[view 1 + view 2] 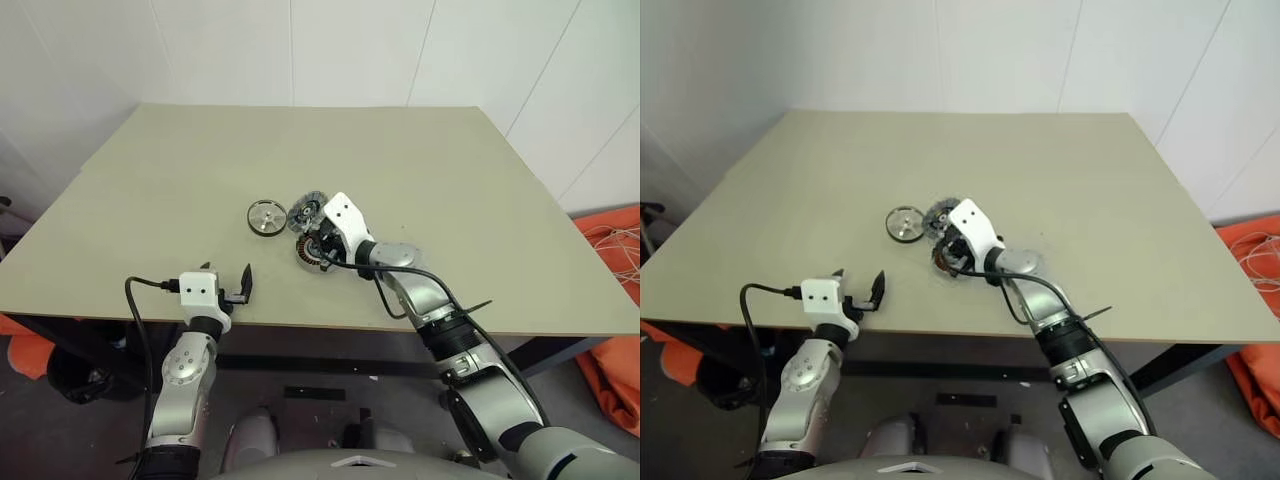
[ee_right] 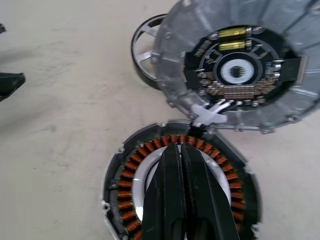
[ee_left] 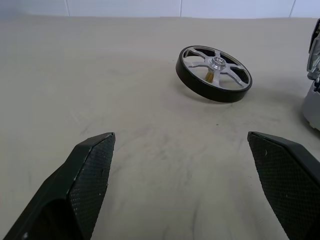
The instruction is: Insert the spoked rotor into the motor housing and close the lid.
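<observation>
The spoked rotor [image 1: 266, 217], a black-rimmed wheel with silver spokes, rests on the table left of the other parts and also appears in the left wrist view [image 3: 214, 74]. The motor housing [image 2: 125, 200] lies face up, its copper windings showing. Its lid [image 2: 240, 70], a silver disc with a circuit board inside, stands tipped open just behind the housing. My right gripper [image 2: 182, 147] is shut, with its fingers lying over the housing's centre and hiding the hub. My left gripper [image 1: 228, 272] is open at the table's front edge, pointing toward the rotor.
The beige table [image 1: 420, 160] stands against white walls. Orange cloth [image 1: 612, 300] lies on the floor to the right, and a black cable [image 1: 400, 290] runs along my right arm.
</observation>
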`<state>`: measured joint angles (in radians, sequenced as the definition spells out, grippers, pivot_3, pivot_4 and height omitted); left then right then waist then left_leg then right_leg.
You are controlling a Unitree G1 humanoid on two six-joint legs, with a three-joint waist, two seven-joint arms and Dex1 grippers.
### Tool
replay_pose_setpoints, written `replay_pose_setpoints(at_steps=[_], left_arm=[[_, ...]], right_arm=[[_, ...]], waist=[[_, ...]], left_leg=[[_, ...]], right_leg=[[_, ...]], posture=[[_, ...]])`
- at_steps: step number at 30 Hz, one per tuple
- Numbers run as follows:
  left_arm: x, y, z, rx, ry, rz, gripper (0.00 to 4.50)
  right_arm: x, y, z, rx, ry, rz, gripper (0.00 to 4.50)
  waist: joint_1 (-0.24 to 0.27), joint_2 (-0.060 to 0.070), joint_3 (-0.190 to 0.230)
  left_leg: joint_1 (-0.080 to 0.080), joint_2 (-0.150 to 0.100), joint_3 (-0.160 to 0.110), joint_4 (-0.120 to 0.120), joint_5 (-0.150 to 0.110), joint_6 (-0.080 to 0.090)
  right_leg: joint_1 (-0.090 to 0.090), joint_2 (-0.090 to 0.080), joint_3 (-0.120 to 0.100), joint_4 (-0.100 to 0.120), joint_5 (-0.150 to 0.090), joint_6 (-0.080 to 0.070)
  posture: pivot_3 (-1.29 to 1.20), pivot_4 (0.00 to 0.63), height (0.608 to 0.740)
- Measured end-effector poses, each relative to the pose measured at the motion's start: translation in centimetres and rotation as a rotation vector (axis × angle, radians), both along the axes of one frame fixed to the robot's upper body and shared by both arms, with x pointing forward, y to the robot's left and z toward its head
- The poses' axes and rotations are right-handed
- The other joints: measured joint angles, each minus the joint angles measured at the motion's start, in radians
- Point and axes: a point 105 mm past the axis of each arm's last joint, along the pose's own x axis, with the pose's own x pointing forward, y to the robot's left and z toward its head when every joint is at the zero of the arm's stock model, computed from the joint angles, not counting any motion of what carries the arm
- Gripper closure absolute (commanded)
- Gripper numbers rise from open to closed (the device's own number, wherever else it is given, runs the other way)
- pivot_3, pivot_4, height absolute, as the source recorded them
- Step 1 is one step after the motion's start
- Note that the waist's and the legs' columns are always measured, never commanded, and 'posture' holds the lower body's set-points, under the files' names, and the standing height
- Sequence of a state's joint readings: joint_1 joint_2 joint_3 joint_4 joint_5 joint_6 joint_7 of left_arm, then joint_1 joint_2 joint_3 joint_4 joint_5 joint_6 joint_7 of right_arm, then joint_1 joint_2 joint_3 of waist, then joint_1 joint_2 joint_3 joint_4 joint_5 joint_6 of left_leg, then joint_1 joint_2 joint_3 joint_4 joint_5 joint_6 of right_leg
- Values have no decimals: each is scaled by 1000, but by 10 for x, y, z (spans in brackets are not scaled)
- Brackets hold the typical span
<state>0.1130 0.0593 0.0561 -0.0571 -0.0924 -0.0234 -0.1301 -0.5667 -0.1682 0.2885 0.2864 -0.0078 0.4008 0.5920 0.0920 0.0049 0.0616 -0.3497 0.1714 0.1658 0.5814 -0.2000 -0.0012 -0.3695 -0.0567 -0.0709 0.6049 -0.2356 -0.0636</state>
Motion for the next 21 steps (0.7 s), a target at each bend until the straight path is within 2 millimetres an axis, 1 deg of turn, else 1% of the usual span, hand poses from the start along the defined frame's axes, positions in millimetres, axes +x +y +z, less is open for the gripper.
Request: replay_pose_setpoints(at_steps=[4, 11, 17, 21], left_arm=[[0, -1, 0, -1, 8, 1, 0], [-1, -1, 3, -1, 5, 0, 0], [-1, -3, 3, -2, 6, -5, 0], [-1, -3, 3, -2, 7, -6, 0]], right_arm=[[2, 5, -4, -13, 14, 6, 4459], [9, 6, -5, -33, 7, 2, 4459], [13, 5, -3, -45, 0, 0, 4459], [14, 0, -4, -60, -3, -5, 4459]], waist=[[0, 0, 0], [0, 0, 0], [0, 0, 0], [0, 0, 0]], left_leg=[[0, 0, 0, 0, 0, 0], [0, 0, 0, 0, 0, 0], [0, 0, 0, 0, 0, 0], [0, 0, 0, 0, 0, 0]], right_leg=[[0, 0, 0, 0, 0, 0], [0, 0, 0, 0, 0, -1], [0, 0, 0, 0, 0, -1], [0, 0, 0, 0, 0, -1]], posture=[[0, 0, 740], [0, 0, 740], [0, 0, 740], [0, 0, 740]])
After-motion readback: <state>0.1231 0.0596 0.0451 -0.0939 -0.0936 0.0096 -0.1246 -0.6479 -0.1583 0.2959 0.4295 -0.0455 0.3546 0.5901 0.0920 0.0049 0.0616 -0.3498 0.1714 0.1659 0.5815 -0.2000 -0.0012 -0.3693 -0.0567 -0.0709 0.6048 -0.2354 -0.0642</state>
